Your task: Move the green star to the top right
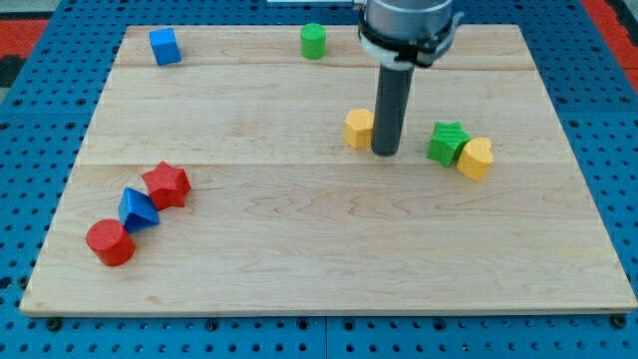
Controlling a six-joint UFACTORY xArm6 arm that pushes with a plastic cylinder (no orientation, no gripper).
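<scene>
Now we read the worktop from the view's left. Near the bottom left corner a red cylinder, a blue block with sloped faces and a red star form a diagonal chain, each touching the next. A blue cube sits near the top left corner, and a green cylinder stands at the top edge near the middle.

Right of centre a yellow block, its shape hard to make out, sits touching or just beside the left of our dark rod. Our tip rests on the wood there, with a gap between it and the green star to its right. Our arm carries no end effector with jaws, so nothing is apart, together or clamped.

That star is a ridged, bright green piece with short blunt points, lying flat in the right half of the board at middle height. A yellow block with a rounded side touches its lower right.

Our worktop is pale wood in joined planks, resting on a blue pegboard dotted with holes.
</scene>
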